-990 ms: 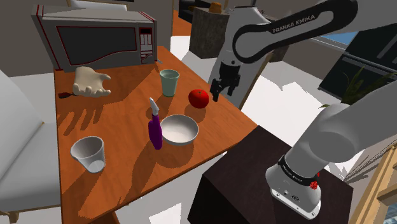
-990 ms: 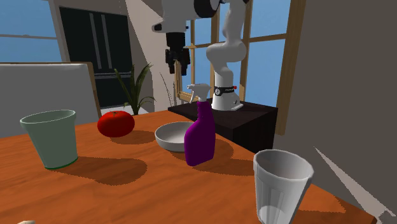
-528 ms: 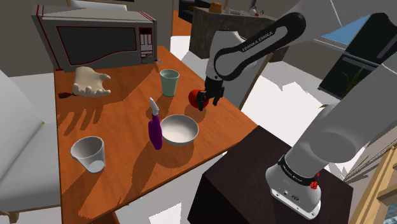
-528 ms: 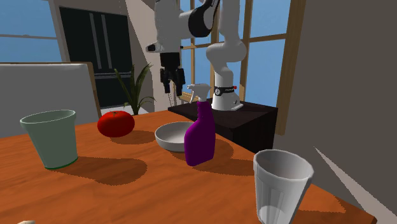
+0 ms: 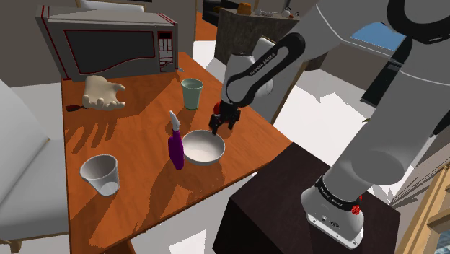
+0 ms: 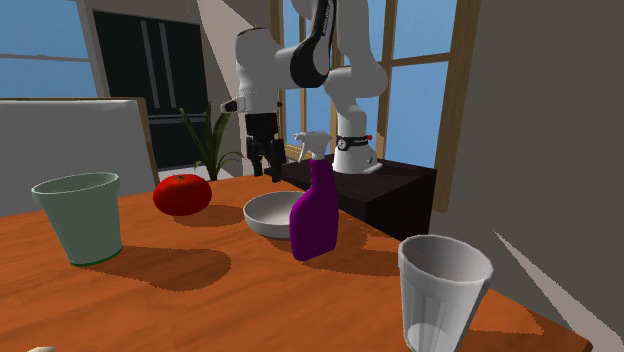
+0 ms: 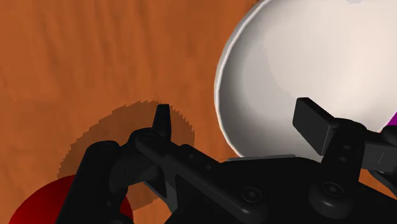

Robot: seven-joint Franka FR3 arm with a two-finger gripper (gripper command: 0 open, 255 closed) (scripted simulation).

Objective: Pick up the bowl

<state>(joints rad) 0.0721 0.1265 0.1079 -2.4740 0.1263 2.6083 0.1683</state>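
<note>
In the shoulder view the round white bowl sits on the orange-brown wooden table, near the table's edge that faces the stand, with a purple spray bottle with a white trigger just beside it. The black hand hangs over the bowl's rim on the side away from the bottle. A pale green cup stands further in, a clear ribbed tumbler stands well apart from the bowl towards the opposite edge, and a grey microwave oven occupies the far corner. In the second exterior view the hand is above and behind the bowl, which lies between a red tomato and the spray bottle. In the wrist view the hand is spread and grips nothing: one of its fingers is over bare table, the other over the bowl's inside, the rim between them.
</note>
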